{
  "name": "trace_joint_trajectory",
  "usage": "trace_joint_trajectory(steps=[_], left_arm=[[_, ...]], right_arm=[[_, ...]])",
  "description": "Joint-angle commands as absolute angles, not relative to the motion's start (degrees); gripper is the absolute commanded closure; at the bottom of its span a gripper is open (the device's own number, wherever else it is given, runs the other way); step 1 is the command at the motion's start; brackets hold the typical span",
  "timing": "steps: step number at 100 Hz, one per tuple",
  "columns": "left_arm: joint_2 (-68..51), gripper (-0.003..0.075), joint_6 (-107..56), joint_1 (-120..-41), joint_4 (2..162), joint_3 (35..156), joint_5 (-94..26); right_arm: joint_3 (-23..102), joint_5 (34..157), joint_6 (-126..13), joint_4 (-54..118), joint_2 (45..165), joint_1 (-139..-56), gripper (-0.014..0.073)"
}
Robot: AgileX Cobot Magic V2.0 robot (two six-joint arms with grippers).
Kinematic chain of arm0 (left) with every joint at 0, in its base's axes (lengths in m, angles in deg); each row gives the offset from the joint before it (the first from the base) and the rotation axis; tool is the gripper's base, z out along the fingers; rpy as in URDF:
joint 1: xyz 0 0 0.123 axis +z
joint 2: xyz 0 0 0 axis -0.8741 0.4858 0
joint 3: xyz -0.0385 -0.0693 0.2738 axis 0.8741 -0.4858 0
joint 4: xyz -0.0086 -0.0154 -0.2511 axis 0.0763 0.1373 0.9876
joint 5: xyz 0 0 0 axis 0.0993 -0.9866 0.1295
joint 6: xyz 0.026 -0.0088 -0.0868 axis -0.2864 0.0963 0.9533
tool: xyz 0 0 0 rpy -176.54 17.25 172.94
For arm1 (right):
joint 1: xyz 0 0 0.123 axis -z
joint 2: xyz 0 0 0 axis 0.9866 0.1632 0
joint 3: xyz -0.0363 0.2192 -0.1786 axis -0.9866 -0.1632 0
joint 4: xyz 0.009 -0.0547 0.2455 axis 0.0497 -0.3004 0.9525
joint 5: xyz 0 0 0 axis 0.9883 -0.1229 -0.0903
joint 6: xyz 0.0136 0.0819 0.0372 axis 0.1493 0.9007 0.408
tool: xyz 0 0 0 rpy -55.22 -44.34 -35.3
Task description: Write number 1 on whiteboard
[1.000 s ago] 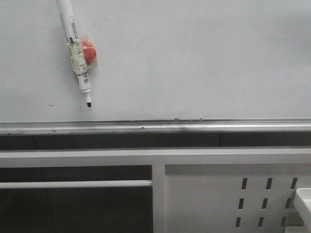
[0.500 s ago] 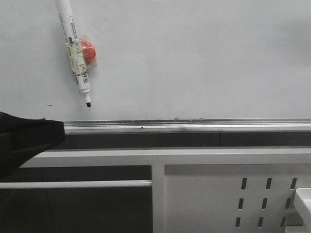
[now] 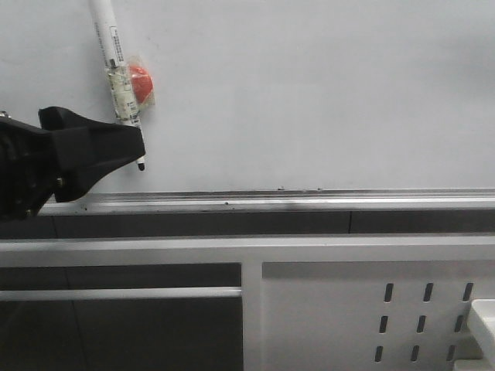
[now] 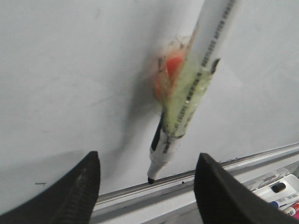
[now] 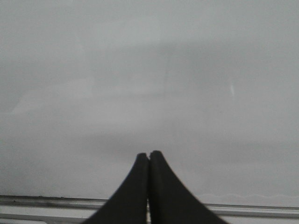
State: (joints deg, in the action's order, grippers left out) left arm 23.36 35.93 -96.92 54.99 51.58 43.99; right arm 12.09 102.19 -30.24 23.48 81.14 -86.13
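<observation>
Two arms are on this job, but only one shows from the front: the left gripper sits low on the whiteboard, its dark body overlapping the lower barrel of the marker, which hangs tip-down beside a red magnet just above the silver rail. No number 1 is on the board that I can see. If the approach is off-line, a finger could knock the pen loose from its mount, I reckon.

From the left wrist, the fingers stand wide apart, holding nothing, with the marker between and beyond them, its black nib uncapped and near the rail. Closing too low would pinch the nib or smear ink; closing on the taped section might slip.

From the right wrist, the right gripper has its fingers pressed together, empty, facing bare whiteboard. It is close enough that a forward drift could scrape the surface.
</observation>
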Motion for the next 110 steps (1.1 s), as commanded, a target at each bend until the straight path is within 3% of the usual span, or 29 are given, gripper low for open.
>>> trace_joint_trajectory(steps=[1,63,73,83,110], left_arm=[[22.3,0.0310,35.6,-97.1,55.0,53.3,56.8],[25.1,0.0344,35.7,-97.1,54.2,58.1,56.8],[26.5,0.0471,35.9,-97.1,55.0,58.6,56.8],[26.8,0.0739,35.7,-97.1,55.0,59.0,56.8],[26.8,0.0740,35.4,-97.1,45.7,59.2,56.8]], right_arm=[[14.2,96.0,-31.2,23.4,81.3,-86.2,0.0652],[14.2,93.2,-31.2,23.4,81.3,-86.2,0.0652],[14.2,93.2,-31.2,23.4,81.3,-86.2,0.0652],[14.2,93.2,-31.2,23.4,81.3,-86.2,0.0652],[15.2,96.9,-39.1,23.4,81.3,-89.6,0.0652]])
